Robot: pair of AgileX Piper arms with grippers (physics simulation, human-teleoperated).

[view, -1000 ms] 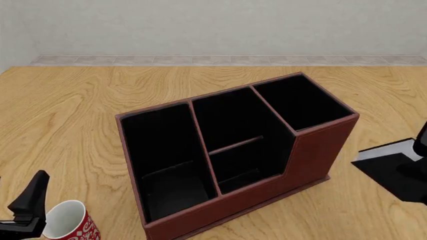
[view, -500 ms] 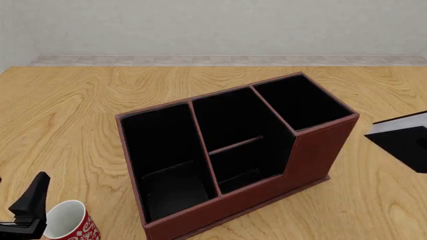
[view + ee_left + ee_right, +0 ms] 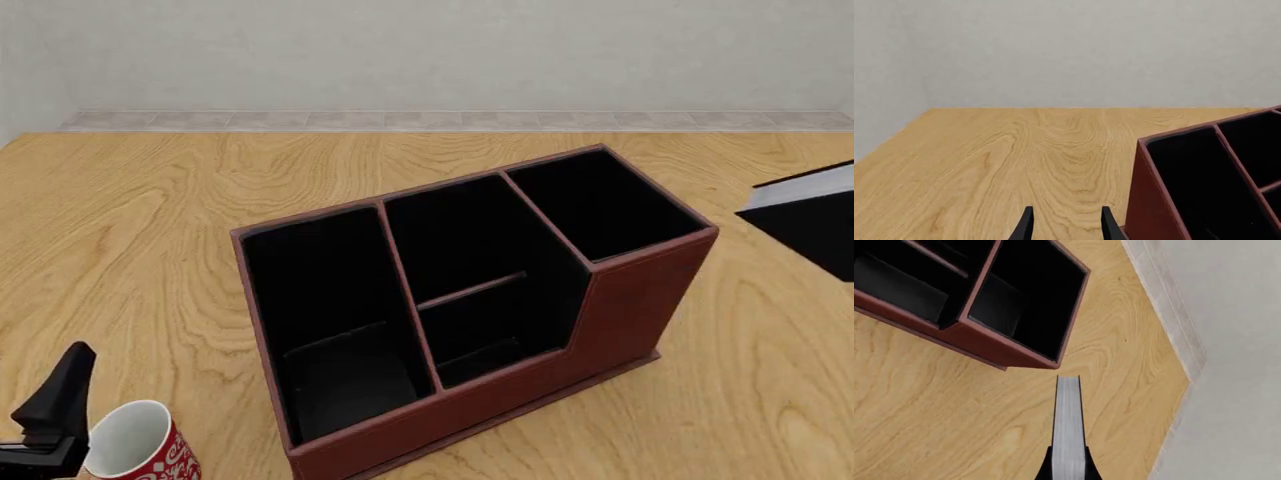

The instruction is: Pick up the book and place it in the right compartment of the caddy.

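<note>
- At the lower left corner of the front view stands a red-and-white patterned mug, its white mouth facing up, cut off by the frame's bottom edge.
- Just left of the mug, the left gripper shows as one dark finger pointing upward; in the left wrist view its two fingertips sit at the bottom centre with a clear gap of bare wood between them, so it is parted and has nothing in it.
- The table is light wood with strong grain and fills most of every view.
- In the middle of the front view sits the caddy, a reddish-brown box with black lining, turned at an angle. Its lower left section is undivided, its middle section carries a low crossbar, and its end toward the upper right steps up taller.
- The right compartment is that tall, narrow section at centre right of the frame; its dark interior shows nothing inside.
- The book hangs at the right edge of the front view, clear of the table and apart from the caddy, tilted, white page edges on top and black cover below.
- In the right wrist view the book runs up from bottom centre, page edges toward the camera, pinched between the fingers of the right gripper, which is closed on its covers. The tall compartment lies beyond the book's far end.
- A pale wall with a tiled skirting strip closes the top of the frame.
</note>
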